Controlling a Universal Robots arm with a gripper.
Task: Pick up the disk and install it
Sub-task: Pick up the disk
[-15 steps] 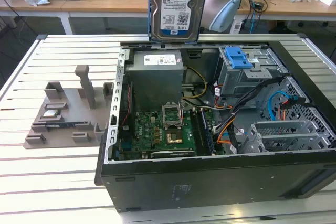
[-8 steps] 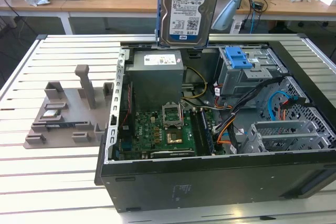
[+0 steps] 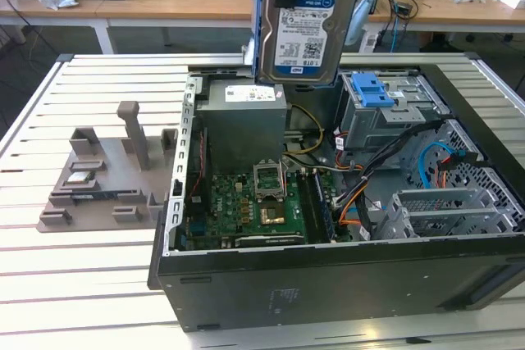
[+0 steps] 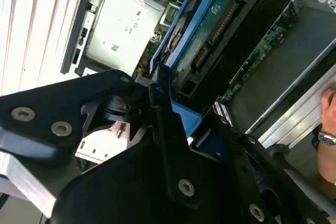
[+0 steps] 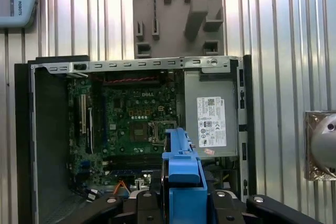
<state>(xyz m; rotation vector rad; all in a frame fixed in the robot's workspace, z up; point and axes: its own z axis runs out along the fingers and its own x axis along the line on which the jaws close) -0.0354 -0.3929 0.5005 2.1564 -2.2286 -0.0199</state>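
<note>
One disk (image 3: 308, 30) is hanging upright above the case (image 3: 328, 284), over its power supply (image 3: 242, 112) | claw (image 5: 182, 203) is pinching the disk across its flat faces | step, as I am judging it: carrying toward install | doing it well: keeping the rails square to the case's drive cage (image 3: 385, 108), gripping firmly, steering clear of the case's cables (image 3: 385, 178)

My disk (image 3: 308, 6) is dull silver metal, its label (image 3: 299, 38) glossy paper, its rails (image 5: 182, 182) smooth blue plastic. My hand (image 4: 170, 111) is matt black. The case (image 3: 328, 284) is matt black; the tabletop (image 3: 82, 284) is ribbed pale metal.
</note>
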